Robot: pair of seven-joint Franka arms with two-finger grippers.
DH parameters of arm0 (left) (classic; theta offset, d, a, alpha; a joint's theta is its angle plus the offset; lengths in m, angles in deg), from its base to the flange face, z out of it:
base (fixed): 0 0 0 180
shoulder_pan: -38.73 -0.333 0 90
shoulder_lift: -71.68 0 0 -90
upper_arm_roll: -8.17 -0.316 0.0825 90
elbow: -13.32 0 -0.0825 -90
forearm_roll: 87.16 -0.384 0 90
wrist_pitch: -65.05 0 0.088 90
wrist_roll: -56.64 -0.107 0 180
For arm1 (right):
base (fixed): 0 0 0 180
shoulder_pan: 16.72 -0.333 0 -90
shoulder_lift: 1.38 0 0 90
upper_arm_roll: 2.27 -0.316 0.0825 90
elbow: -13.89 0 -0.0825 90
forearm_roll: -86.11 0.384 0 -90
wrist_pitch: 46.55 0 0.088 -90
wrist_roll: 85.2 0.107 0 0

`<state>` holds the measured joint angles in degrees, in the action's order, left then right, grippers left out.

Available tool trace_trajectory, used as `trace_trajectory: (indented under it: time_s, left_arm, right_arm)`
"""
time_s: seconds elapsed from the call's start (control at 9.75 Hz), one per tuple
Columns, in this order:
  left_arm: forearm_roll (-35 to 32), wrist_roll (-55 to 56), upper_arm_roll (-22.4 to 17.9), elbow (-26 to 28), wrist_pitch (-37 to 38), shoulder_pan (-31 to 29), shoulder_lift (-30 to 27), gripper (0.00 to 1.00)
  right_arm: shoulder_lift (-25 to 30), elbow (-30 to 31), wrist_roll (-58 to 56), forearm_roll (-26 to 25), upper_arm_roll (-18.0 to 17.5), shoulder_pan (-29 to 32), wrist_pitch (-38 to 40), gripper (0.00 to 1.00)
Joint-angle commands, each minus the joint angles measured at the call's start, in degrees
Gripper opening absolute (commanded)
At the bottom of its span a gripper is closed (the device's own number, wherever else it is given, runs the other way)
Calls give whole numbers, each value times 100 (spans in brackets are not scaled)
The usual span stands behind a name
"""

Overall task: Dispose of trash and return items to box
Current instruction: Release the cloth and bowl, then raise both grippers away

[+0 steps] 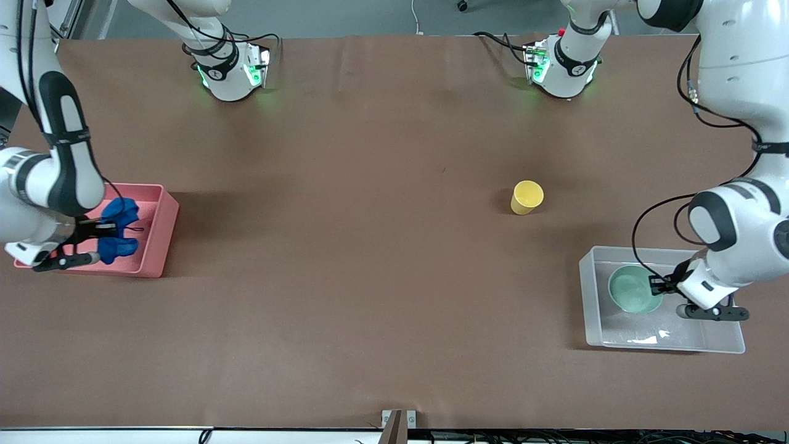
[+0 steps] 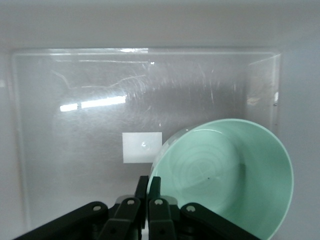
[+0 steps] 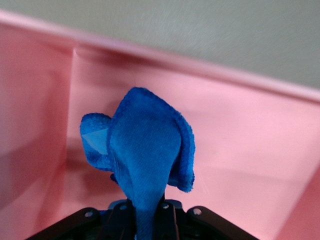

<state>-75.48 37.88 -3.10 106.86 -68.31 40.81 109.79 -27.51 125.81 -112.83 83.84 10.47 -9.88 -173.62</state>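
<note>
Over the pink bin at 9 o'clock, right gripper pinches blue rag, left gripper clamps bowl rim in clear box at 4 o'clock: release both low.

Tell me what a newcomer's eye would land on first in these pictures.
First comes the bright blue rag, pinched in the right hand over the pink bin at the right arm's end of the table. Next is the mint-green bowl, gripped by its rim in the left hand inside the clear box at the left arm's end. Between them the yellow cup stands alone on the brown table.
</note>
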Motion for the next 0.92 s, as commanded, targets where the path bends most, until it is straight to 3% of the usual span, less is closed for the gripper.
trace_trajectory:
  time_s: [0.0,0.1,0.21,0.31,0.51,0.62,0.82]
  left_arm:
    - [107,-171,-25,-82,-173,21,398,5]
    - [115,-189,-25,-90,-182,21,469,20]
    - [89,-181,-25,-91,-182,82,444,62]
    - [54,-154,-16,-82,-164,108,243,92]
    - [28,-128,19,119,124,135,-764,100]
    - [27,-76,19,164,657,204,-1257,100]
    - [-487,318,299,670,1494,179,-2319,100]
  right_arm:
    - [179,295,-50,86,1,-43,-126,100]
    - [222,243,11,86,1,-69,-56,100]
    - [379,7,194,86,1,-87,241,100]
    - [572,-369,831,86,-17,-156,853,100]
    - [898,-1483,2054,86,-70,-437,2353,100]
    - [995,-2133,2608,77,-209,-482,3145,100]
    - [1389,-2885,2789,95,-447,-386,3837,100]
